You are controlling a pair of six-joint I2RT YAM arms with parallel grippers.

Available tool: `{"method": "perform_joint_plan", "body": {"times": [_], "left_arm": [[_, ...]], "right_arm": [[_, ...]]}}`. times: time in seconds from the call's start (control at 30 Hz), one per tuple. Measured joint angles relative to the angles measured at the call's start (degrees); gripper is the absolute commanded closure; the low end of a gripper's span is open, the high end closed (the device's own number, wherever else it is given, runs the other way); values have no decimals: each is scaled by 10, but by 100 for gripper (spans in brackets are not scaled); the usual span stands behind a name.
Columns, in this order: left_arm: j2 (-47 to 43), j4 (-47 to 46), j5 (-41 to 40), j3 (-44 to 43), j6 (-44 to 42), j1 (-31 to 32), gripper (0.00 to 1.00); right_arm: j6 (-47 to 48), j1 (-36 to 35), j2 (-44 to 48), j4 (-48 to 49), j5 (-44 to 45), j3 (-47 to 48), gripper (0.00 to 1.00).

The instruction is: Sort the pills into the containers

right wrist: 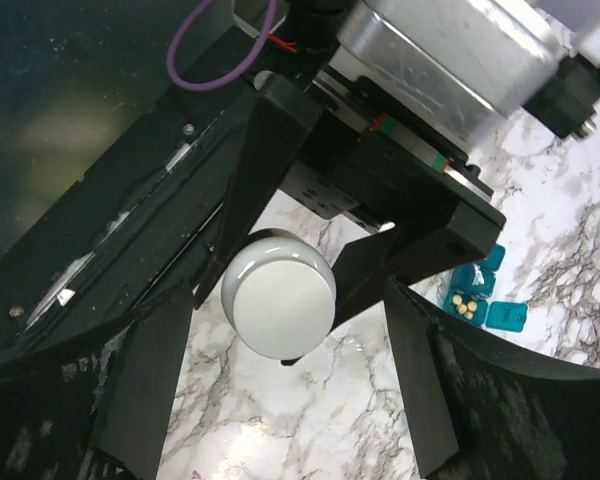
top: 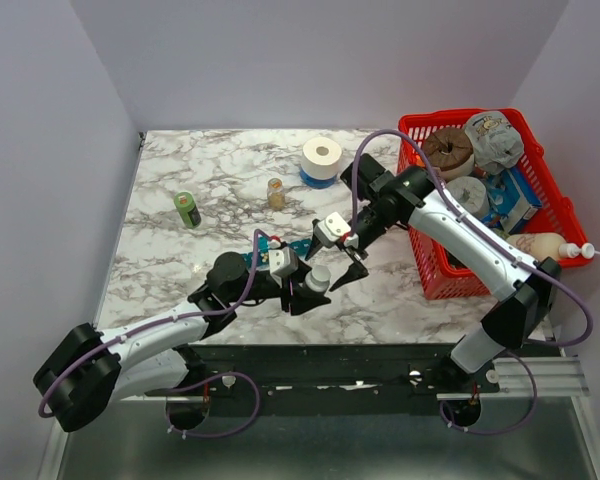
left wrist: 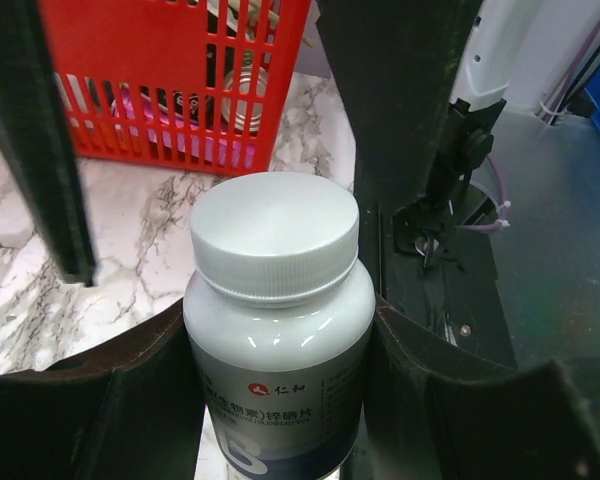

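Left gripper (top: pixel 300 289): pressed together on the body of a white bottle (left wrist: pixel 277 330) and holding it upright. The bottle's base is clear of the table.
Right gripper (top: pixel 347 268): spread, with one finger on each side of the bottle's cap (right wrist: pixel 278 295). I see no contact with the cap.
Pills (right wrist: pixel 466 304): a few pale ones lie in one open compartment. They show only in the right wrist view.
Pill box (right wrist: pixel 493 260): a teal strip lying on the marble table (top: pixel 180 270), just behind the two grippers. From above they hide most of it, and at least one lid stands open.
Other compartments: hidden or too small, so I cannot tell if they hold anything.
Bottle: the cap is on, and the content is not visible.
Farther things: an amber jar (top: pixel 276 192), a green can (top: pixel 187 209) and a roll of tape (top: pixel 322 155) stand well apart at the back. A red basket (top: pixel 432 272) is at the right.
Done: probably one compartment has its pills.
Left: most of the work, I think. The cap must come off, pills must come out and go into the remaining compartments.
Step now: it seems to be the opening of the cap. One arm steadies the bottle and the other is placed to grasp.
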State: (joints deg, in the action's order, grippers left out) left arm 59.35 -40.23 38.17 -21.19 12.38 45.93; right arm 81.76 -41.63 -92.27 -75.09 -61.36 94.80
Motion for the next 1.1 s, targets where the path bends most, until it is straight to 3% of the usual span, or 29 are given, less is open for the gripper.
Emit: {"method": "perform_joint_plan", "body": {"times": [0.07, 0.1, 0.13, 0.23, 0.43, 0.7, 0.9, 1.0, 1.03, 1.1], "left_arm": [[4, 0, 3, 0, 2, -1, 100], [6, 0, 4, 0, 3, -2, 100], [6, 0, 4, 0, 3, -2, 100], [7, 0, 5, 0, 4, -5, 100], [7, -1, 0, 1, 8, -5, 100], [6, -1, -64, 9, 7, -5, 100], [1, 29, -219, 15, -23, 16, 100], [3, 42, -279, 15, -39, 24, 100], [6, 43, -290, 14, -43, 26, 100], [8, 39, -298, 13, -50, 26, 100]], "right_arm": [[0, -5, 2, -5, 0, -1, 32], [-2, -7, 2, -7, 1, -1, 44], [-3, -8, 2, -9, 2, -1, 47], [-9, -9, 2, -8, 4, -1, 49], [-52, -10, 4, 20, 5, -11, 62], [-239, -10, 18, 132, 53, -40, 65], [-454, -11, 27, 279, 158, -86, 64], [-534, -11, 27, 332, 195, -105, 52], [-550, -11, 27, 340, 202, -106, 39], [-571, -10, 26, 343, 207, -101, 26]]}}
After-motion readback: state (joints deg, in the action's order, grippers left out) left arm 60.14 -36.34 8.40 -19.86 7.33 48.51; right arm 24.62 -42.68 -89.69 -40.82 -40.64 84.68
